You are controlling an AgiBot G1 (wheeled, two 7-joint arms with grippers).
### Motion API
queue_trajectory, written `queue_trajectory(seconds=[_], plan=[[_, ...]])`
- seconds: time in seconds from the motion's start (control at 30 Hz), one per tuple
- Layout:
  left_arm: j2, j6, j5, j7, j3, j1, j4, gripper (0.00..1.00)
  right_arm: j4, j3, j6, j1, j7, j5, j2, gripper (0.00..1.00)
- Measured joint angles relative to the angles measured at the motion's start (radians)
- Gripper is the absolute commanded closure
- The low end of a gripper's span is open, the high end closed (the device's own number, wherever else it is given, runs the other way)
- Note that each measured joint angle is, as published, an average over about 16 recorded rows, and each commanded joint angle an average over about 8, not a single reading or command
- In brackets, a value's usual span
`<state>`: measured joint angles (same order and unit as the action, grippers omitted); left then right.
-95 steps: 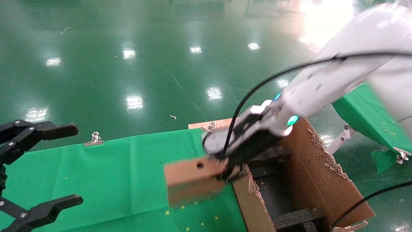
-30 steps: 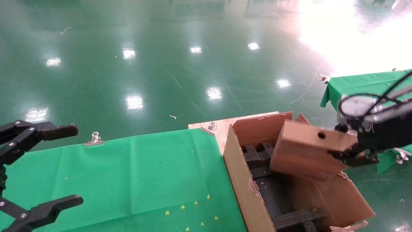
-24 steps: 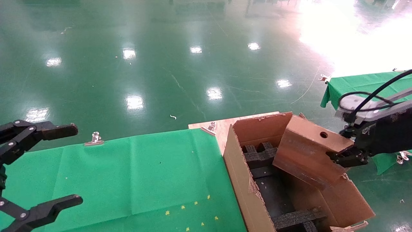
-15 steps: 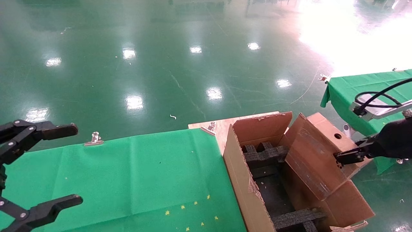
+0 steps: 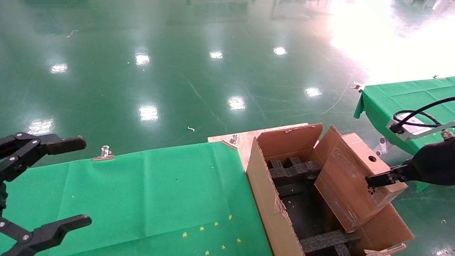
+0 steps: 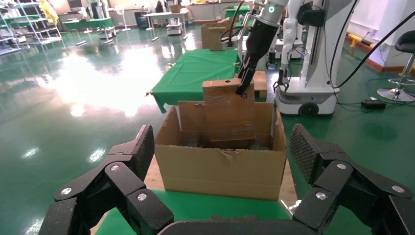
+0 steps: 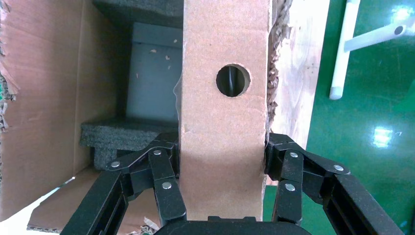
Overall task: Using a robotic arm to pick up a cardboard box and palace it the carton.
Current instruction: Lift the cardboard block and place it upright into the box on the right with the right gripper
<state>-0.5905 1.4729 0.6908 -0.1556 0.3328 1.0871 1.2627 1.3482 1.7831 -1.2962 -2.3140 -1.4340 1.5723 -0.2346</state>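
While the right gripper (image 5: 371,181) reaches in from the right, its fingers (image 7: 166,171) are clamped on both broad sides of the box (image 5: 352,177), which hangs tilted over the right half of the carton (image 5: 270,199). From the head view the box's lower end sits inside the carton, against the right flap (image 5: 387,227), and its upper end with the round hole (image 5: 371,158) stands above the rim; whether it already touches the bottom is hard to tell. Black foam (image 5: 289,169) lies across the far end of the carton and another strip (image 5: 325,240) across the near end, with the dark floor of the carton between them. In the wrist view the hole (image 7: 233,80) faces the camera, just beyond the fingers. To the left of the carton lies the green cloth (image 5: 142,199), held by a clip (image 5: 103,153) at its far edge. At the far left, the left gripper (image 5: 53,183) hovers wide open over the cloth, holding nothing.
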Motion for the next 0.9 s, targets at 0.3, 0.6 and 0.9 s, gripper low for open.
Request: queue_trajectory(seconds=[0.3,0.6,0.9], plan=[[0.0,0.0,0.0,0.0,0.0,0.0,0.0,0.0,-0.005,0.01,0.043,0.022,-0.055,0.027,-0.017,1.0],[0.0,0.0,0.0,0.0,0.0,0.0,0.0,0.0,0.004,0.038,0.123,0.073,-0.164,0.088,-0.049,1.0],[0.0,0.0,0.0,0.0,0.0,0.0,0.0,0.0,0.008,0.061,0.178,0.119,-0.223,0.124,-0.069,1.0]])
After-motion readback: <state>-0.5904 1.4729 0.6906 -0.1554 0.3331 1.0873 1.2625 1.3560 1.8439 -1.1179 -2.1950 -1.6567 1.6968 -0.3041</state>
